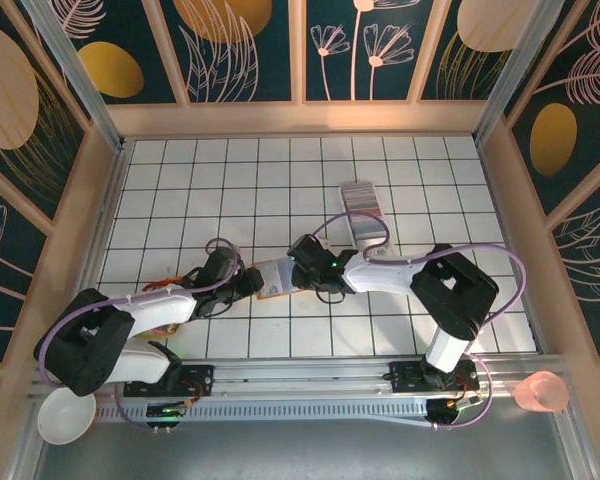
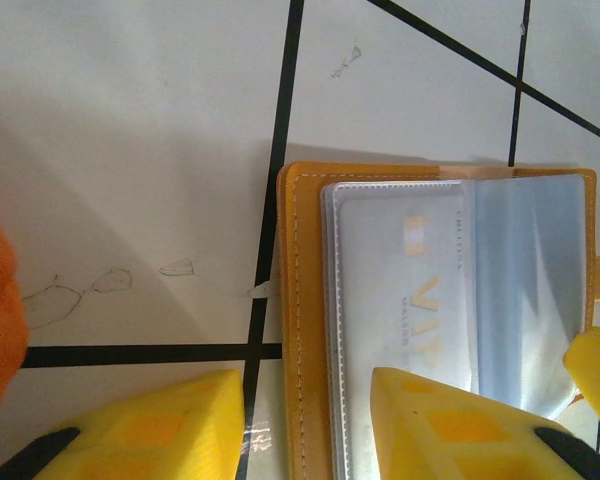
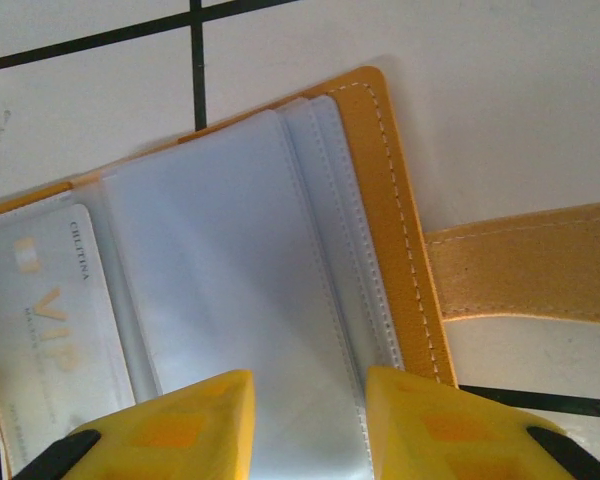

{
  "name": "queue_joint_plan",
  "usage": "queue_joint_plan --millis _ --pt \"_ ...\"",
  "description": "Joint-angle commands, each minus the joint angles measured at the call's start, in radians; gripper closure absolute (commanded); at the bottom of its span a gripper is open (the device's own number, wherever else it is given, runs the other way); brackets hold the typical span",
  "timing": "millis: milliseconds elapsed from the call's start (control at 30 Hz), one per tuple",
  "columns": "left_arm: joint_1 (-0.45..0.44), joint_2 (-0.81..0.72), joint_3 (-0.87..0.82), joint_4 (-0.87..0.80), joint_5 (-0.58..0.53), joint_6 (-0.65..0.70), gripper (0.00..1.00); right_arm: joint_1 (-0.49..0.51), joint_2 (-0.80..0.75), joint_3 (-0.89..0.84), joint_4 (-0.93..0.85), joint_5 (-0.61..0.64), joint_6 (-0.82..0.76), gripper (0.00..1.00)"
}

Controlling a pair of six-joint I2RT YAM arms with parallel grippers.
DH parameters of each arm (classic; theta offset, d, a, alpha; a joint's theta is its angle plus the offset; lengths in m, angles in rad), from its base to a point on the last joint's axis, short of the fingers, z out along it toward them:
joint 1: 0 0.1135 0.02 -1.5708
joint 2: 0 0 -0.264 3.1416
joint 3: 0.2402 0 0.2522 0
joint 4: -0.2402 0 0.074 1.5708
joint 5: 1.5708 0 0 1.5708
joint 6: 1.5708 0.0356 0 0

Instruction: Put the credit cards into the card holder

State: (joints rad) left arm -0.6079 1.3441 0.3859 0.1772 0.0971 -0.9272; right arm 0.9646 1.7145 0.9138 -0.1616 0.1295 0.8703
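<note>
Left of centre in the top view, we see the left gripper (image 1: 245, 284), jaws apart astride one stitched edge of the card holder (image 1: 272, 275). The holder lies open on the tiled table (image 1: 180, 180). Just right of it, the right gripper (image 1: 294, 270) hangs over the clear sleeves (image 3: 230, 260), jaws parted and clasping nothing. Farther to the upper right stands the row of credit cards (image 1: 360, 197).
</note>
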Motion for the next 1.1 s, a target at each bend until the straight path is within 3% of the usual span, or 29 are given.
queue_joint_plan --millis 0,300,1067 --pt "-0.004 0.06 -0.001 0.023 0.035 0.016 0.63 0.006 0.007 0.02 -0.007 0.005 -0.002 0.66" --pt "-0.004 0.057 -0.004 0.019 0.03 0.017 0.64 0.032 -0.037 0.051 -0.105 0.105 0.004 0.6" --pt "-0.004 0.072 -0.007 0.028 0.043 0.024 0.72 0.054 0.087 0.101 -0.13 0.088 0.007 0.59"
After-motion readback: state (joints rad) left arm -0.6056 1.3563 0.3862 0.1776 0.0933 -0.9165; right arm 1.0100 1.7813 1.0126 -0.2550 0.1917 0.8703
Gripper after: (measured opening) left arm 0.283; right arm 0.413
